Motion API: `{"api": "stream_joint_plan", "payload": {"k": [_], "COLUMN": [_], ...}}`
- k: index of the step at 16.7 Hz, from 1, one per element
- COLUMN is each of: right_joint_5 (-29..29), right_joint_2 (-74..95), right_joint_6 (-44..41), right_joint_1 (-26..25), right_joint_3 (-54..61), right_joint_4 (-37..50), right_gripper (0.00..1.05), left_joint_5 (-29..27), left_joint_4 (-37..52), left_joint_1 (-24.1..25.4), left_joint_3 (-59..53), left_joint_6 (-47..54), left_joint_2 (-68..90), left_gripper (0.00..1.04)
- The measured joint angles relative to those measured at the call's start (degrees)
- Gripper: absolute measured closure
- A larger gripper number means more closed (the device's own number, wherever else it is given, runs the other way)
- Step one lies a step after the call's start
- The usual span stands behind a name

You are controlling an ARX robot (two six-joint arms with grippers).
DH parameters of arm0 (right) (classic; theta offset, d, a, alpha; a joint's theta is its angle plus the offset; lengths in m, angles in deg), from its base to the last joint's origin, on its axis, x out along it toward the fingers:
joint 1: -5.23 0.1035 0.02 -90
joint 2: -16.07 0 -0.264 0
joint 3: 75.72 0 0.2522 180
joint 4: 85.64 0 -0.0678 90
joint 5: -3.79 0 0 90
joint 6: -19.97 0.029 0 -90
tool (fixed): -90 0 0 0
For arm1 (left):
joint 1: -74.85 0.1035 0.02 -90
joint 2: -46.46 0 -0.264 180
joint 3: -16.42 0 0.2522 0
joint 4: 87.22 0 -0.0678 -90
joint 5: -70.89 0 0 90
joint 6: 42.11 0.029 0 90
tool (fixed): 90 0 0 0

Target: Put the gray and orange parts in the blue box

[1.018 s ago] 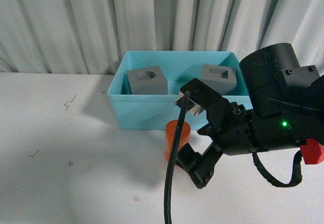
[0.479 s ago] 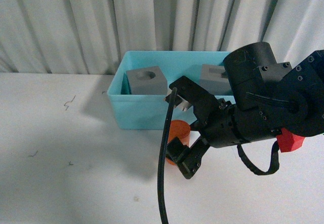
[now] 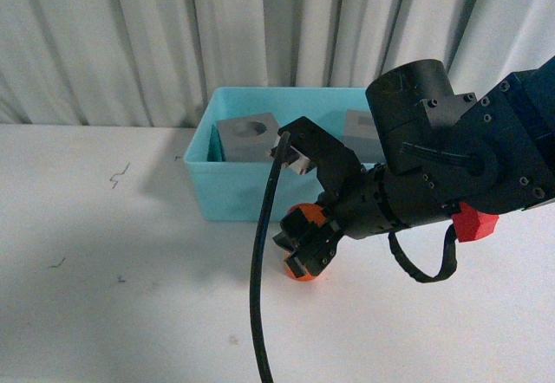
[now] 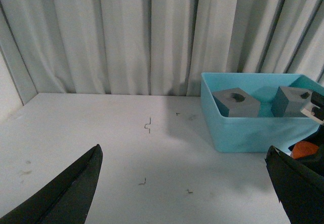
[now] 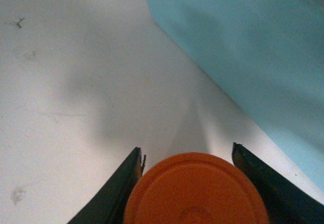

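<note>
Right jaws [image 5: 186,150] first: they straddle the orange cylinder [image 5: 196,193], one jaw close against each side of it. Whether they are actually squeezing yet, I cannot tell from here. The cylinder sits low, at the table [image 3: 104,270], just outside the near wall of the blue box [image 3: 234,194]. It looks to me like it is resting on the surface, though the jaws hide its base.

Inside the box I see both gray parts. The cube with the round hole [image 3: 247,145] is at one end and the cube with the square hole [image 4: 288,102] at the other, with bare floor between them.

The left gripper [image 4: 183,153] hangs well apart from the box, jaws spread wide and empty.

So I judge we are on the last part, at the grasp. Next I want a firm, confirmed pinch on the cylinder. After that comes a lift high enough to clear the box's near rim, and a short carry over that wall. I'd aim the release at the gap between the two cubes, so the cylinder doesn't land on either one.
</note>
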Motion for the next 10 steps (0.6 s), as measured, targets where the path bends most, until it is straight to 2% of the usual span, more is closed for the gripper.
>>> {"api": "stream_joint_plan", "payload": {"k": [1, 7, 10], "right_joint_5": [0.0, 0.2, -0.5], "right_joint_2": [0.0, -7.8, -21.1], "right_joint_6": [0.2, 2.0, 3.0], "right_joint_1": [0.0, -0.5, -4.1], "right_joint_3": [0.0, 9.4, 17.2], "right_joint_4": [0.7, 5.9, 10.7], "right_gripper": [0.57, 0.58, 0.58], "left_joint_5": [0.0, 0.0, 0.0], "left_joint_4": [0.0, 0.0, 0.0], "left_joint_1": [0.0, 0.0, 0.0], "left_joint_3": [0.0, 0.0, 0.0], "left_joint_6": [0.0, 0.0, 0.0], "left_joint_2": [0.0, 0.0, 0.0], "left_gripper": [0.07, 0.07, 0.07]}}
